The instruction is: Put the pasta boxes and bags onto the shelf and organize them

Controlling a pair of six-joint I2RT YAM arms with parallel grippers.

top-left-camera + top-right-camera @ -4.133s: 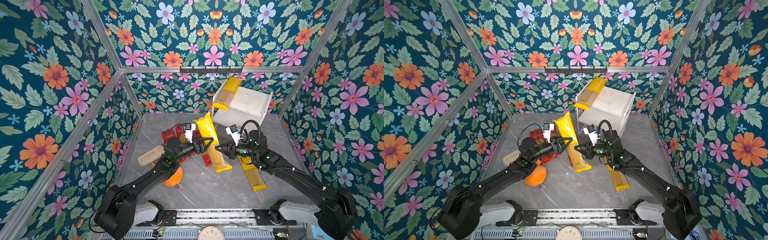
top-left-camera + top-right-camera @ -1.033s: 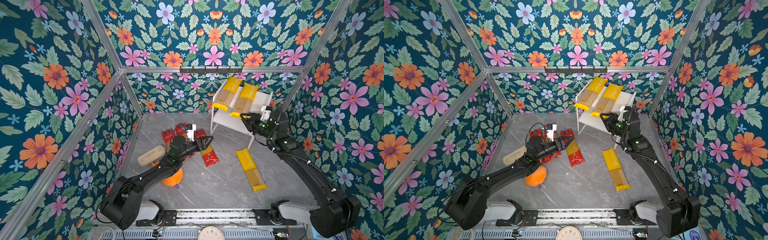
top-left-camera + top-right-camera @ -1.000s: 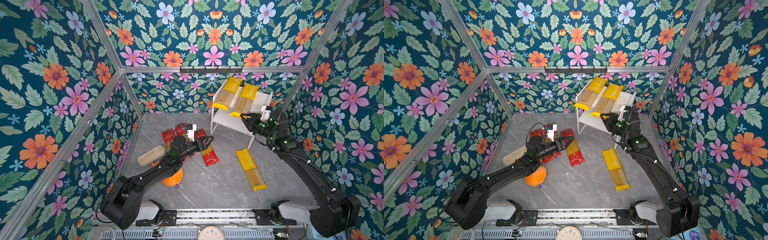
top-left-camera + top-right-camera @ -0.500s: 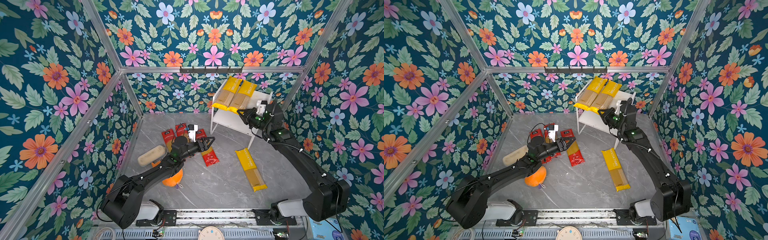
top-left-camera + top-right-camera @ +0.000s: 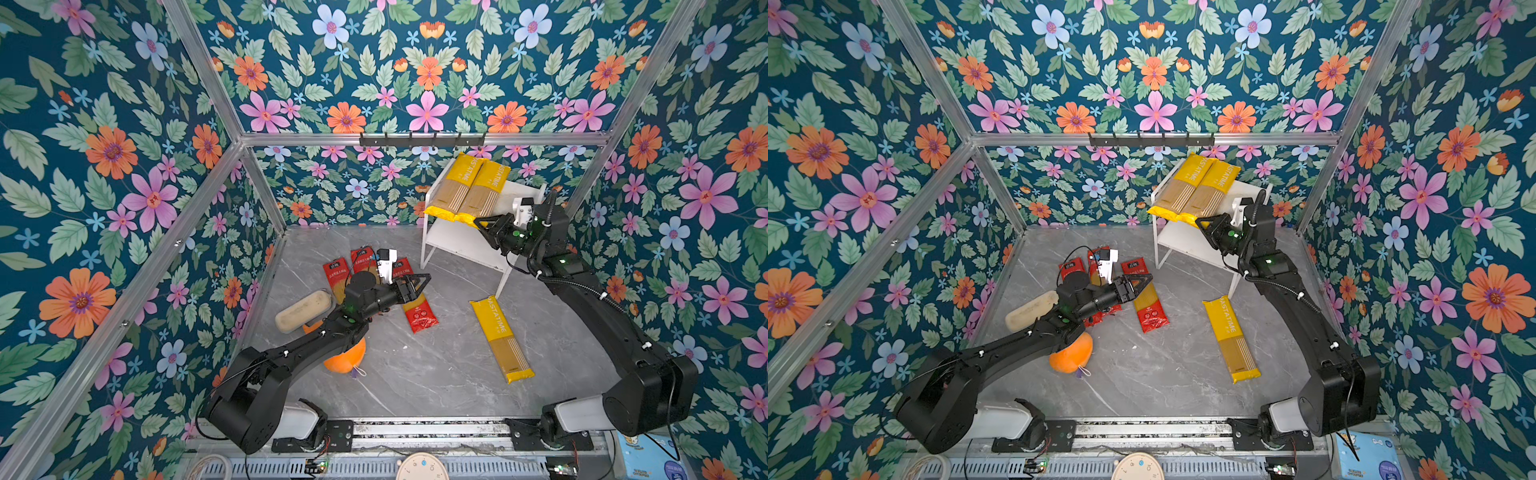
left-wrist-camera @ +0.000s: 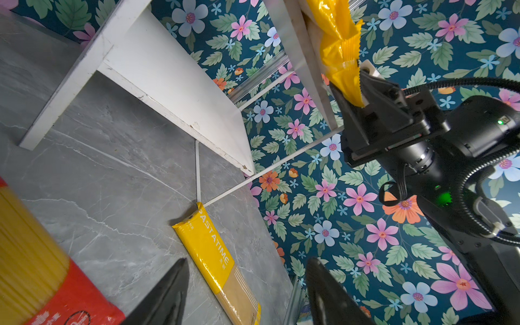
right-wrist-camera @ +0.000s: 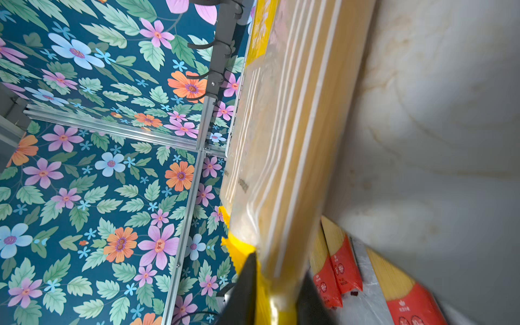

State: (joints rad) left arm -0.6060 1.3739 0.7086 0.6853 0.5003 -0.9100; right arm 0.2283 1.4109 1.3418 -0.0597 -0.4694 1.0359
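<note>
- Plainly, the shelf (image 5: 453,245) is thin-legged and looks light; a shove from the right arm could skid or tip it.
- On the shelf's top board the middle yellow pack (image 5: 484,191) and the edge yellow pack (image 5: 455,187) lie side by side, overhanging the shelf's front. The right gripper (image 5: 480,223) straddles the middle one's crimped end; I cannot tell whether it pinches or stands loose. Retreating while pinching would drag that pack off.
- The floor yellow pack (image 5: 500,336) ends just beside a shelf leg; a slanted lift could snag there.
- The red packs (image 5: 420,312) lie on the floor, apart from the shelf, below the left gripper (image 5: 424,282), open and empty; it could grab two.
</note>
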